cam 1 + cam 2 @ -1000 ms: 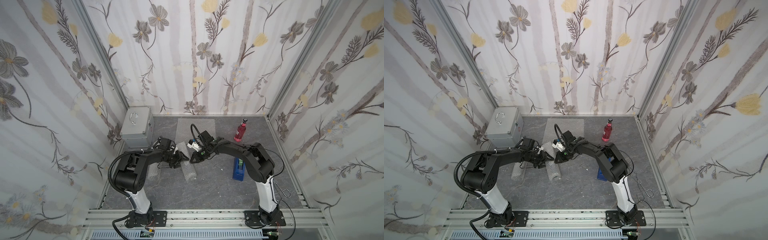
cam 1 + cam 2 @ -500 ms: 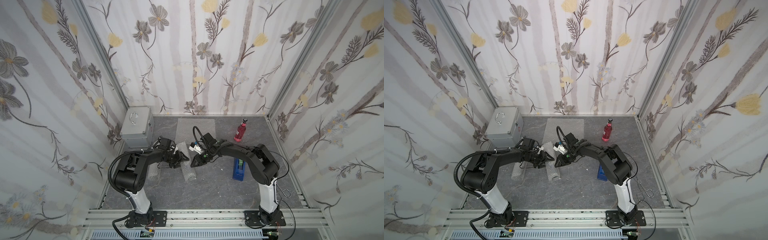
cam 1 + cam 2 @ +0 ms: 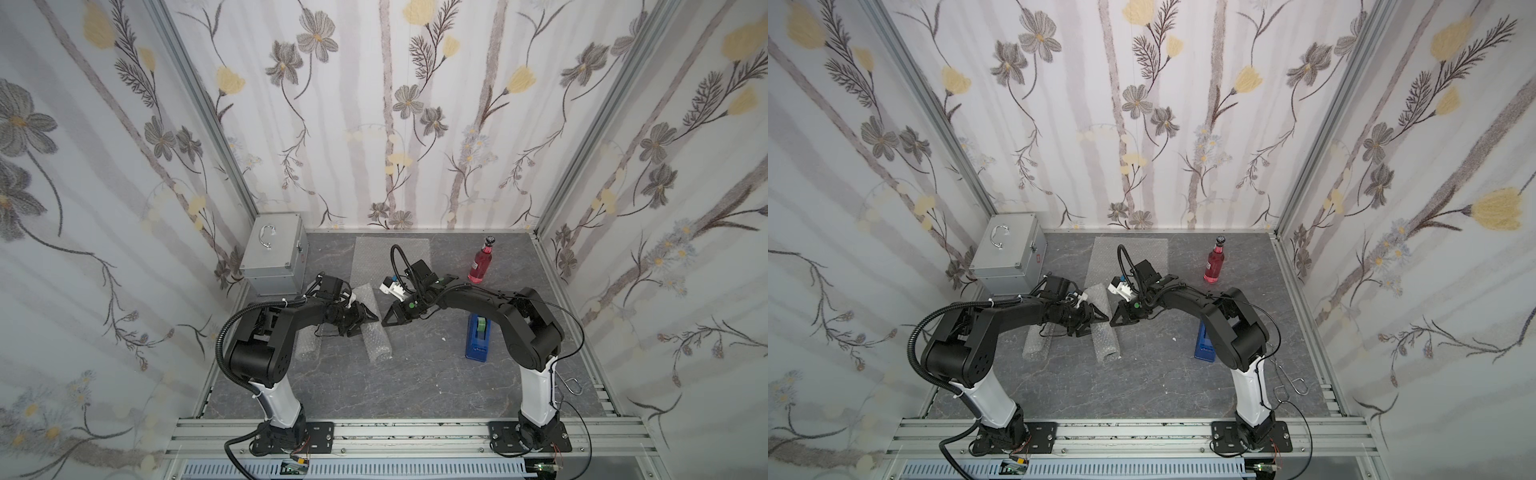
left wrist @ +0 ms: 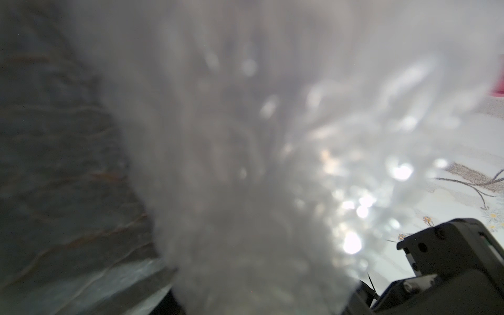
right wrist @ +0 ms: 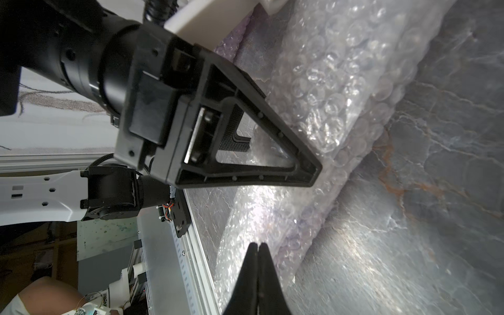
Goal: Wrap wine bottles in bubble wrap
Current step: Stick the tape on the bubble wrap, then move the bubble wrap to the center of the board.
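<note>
A bubble wrap roll (image 3: 378, 343) lies on the grey table with purple showing through it (image 5: 341, 81), so a wine bottle is inside. My left gripper (image 3: 368, 322) holds the roll's middle, one finger (image 5: 313, 169) lying on top. In the left wrist view blurred bubble wrap (image 4: 245, 163) fills the picture. My right gripper (image 3: 384, 324) is shut on nothing, its tips (image 5: 257, 244) right beside the roll and facing the left gripper. A second wrapped roll (image 3: 307, 347) lies to the left. A red-pink wine bottle (image 3: 480, 262) stands unwrapped at the back right.
A flat bubble wrap sheet (image 3: 390, 253) lies at the back centre. A silver metal case (image 3: 276, 253) stands in the back left corner. A blue tape dispenser (image 3: 478, 336) sits under the right arm's elbow. A wire hook (image 3: 571, 384) lies by the right rail.
My right gripper has closed its jaws and risen a little. The left arm and both rolls have stayed put.
</note>
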Robot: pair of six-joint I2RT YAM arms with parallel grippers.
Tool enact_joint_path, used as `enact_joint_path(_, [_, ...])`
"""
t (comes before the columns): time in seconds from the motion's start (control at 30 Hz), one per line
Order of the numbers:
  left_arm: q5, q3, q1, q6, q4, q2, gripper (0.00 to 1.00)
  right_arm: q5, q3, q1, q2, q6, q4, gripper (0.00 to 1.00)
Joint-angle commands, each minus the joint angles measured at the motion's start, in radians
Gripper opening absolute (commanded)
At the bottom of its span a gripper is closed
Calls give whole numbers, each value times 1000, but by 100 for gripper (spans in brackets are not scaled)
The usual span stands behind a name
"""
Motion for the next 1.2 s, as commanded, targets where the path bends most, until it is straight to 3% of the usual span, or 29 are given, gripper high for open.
enact_joint_path(0.0, [-129, -9, -4, 1, -87, 10, 44, -21, 18, 13, 19, 11, 30, 5])
enact_joint_path(0.27, [-129, -6, -6, 3, -87, 9, 44, 1, 55, 50, 68, 23, 9, 6])
enact_joint_path(0.43, [-139, 7, -17, 27, -105, 10, 44, 17, 52, 48, 40, 34, 12, 14])
enact_joint_path(0.57, [-202, 77, -47, 130, -206, 9, 43, 39, 17, 25, -50, 49, 23, 24])
enact_joint_path(0.73, [-352, 224, -89, 352, -430, 27, 44, 144, -158, -61, -248, 122, 99, 31])
enact_joint_path(0.9, [-480, 267, -97, 502, -547, 8, 44, 360, -278, -102, -414, 163, 88, 33])
enact_joint_path(1.17, [-622, 250, -63, 559, -560, -19, 46, 501, -376, -118, -523, 214, 129, 40])
